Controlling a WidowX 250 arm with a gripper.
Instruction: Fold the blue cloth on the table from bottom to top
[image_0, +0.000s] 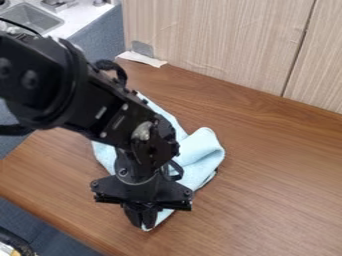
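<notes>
Pinch the blue cloth (202, 147) near six o'clock; likely light, limp. Hand nearly shut; cannot tell hold of the hand (141, 220).

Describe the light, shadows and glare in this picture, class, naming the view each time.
Camera view: soft light on the table, with no hard glare; camera view: shading in the folds of the blue cloth, darker under its right edge; camera view: small pale glints on the black arm; camera view: bright white counter.
</notes>
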